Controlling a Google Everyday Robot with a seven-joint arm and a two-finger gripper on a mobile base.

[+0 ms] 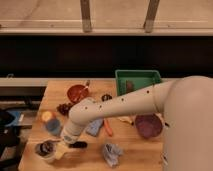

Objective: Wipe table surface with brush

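We see one brush [77, 145] lying flat near the front-left corner of the table surface [137, 152], long axis approx left-right, black handle pointing right, round head to the left. Gripper [60, 149] sits over its middle; we can't tell if it's clamped or apart. Also 1 red bowl [77, 93], 1 green tray [120, 82], 1 crumpled rag [112, 152]

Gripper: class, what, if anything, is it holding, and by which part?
Cannot be told. The gripper sits over the brush, near its head, at the near edge of the table; no grip shows.
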